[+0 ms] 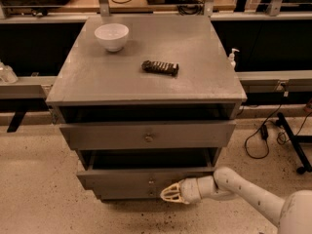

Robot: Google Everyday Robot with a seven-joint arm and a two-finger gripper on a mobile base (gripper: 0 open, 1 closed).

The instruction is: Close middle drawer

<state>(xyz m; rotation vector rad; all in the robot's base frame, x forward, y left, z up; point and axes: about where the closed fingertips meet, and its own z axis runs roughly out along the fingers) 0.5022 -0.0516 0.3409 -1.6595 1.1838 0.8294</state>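
Your pale, cage-like tool sits low in front of the grey cabinet, at the end of the white arm reaching in from the cabinet's right. It is at the lower edge of the wide, shallow grey middle drawer, just right of that drawer's tiny knob. The tool is closed, but you cannot tell whether it touches the drawer front. The middle drawer stands pulled out, below the taller grey drawer front with the brass knob. On the cabinet's worktop rest a white round bowl and a dark rectangular object, well apart.
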